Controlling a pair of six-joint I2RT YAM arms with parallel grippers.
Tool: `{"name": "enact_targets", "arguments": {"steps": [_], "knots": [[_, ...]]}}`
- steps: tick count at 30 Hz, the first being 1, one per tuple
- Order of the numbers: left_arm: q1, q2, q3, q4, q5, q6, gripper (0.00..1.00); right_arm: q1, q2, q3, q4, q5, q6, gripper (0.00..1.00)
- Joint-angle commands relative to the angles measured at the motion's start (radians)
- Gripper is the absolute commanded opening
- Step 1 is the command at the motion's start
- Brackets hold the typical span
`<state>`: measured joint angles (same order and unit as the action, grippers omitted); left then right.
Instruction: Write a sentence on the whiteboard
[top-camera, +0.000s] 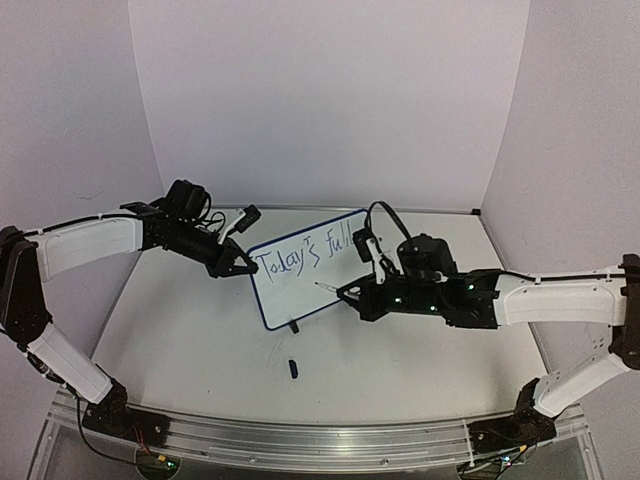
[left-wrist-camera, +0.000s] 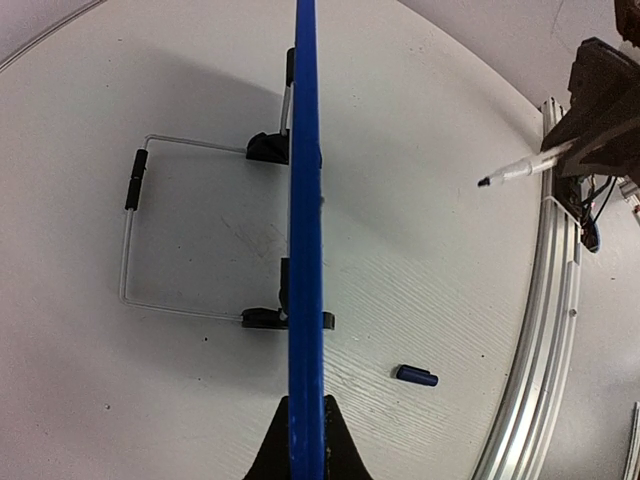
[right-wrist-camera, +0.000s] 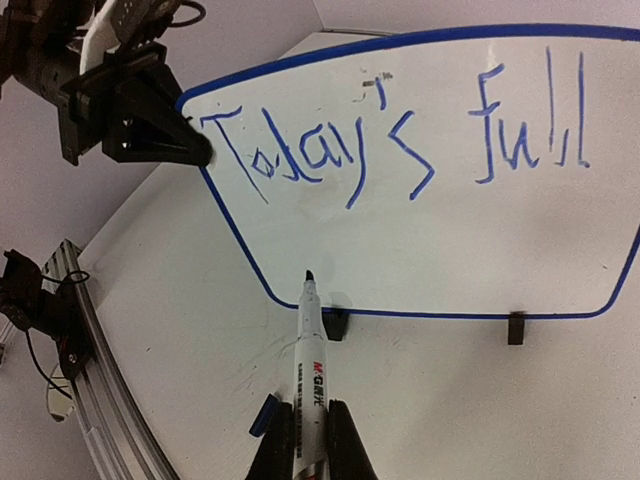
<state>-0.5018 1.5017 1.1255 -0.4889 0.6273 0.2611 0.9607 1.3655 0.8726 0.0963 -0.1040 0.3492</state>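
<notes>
Top external view shows the whiteboard (top-camera: 305, 270) standing upright near the middle of the counter (top-camera: 200, 340), between the two arms and turned at an angle toward the right arm. The left tool (top-camera: 247, 268) is pressed together on the board's left edge; in the left wrist view its dark fingers (left-wrist-camera: 335, 445) pinch the thin blue rim of the whiteboard (left-wrist-camera: 305, 200), which is seen edge-on. Behind the board a wire stand (left-wrist-camera: 135, 240) lies on the counter, joined to black clip feet (left-wrist-camera: 268, 148). The sentence (right-wrist-camera: 330, 150) so far reads "Today's full" in blue-looking strokes on one line across the upper part of the board (right-wrist-camera: 450, 240). The right tool (right-wrist-camera: 308, 425) is clamped around a white marker (right-wrist-camera: 310, 340) with its dark tip pointing at the board's lower left area. In the left wrist view the marker (left-wrist-camera: 520, 170) sits apart from the board face, not touching it. The marker's dark cap (top-camera: 293, 368) lies loose on the counter in front of the board, just beside the right tool in the right wrist view.
</notes>
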Motion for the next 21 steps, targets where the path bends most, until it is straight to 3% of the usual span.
{"name": "enact_targets", "arguments": {"steps": [1, 13, 21], "knots": [[-0.027, 0.008, 0.007, -0.043, -0.033, 0.001, 0.00, 0.057, 0.093, 0.045, 0.132, -0.009, 0.019, 0.00], [-0.029, 0.012, 0.008, -0.045, -0.037, 0.002, 0.00, 0.093, 0.317, 0.103, 0.267, -0.144, 0.017, 0.00], [-0.029, 0.010, 0.008, -0.046, -0.040, 0.004, 0.00, 0.039, 0.386, 0.118, 0.329, -0.203, 0.056, 0.00]]}}
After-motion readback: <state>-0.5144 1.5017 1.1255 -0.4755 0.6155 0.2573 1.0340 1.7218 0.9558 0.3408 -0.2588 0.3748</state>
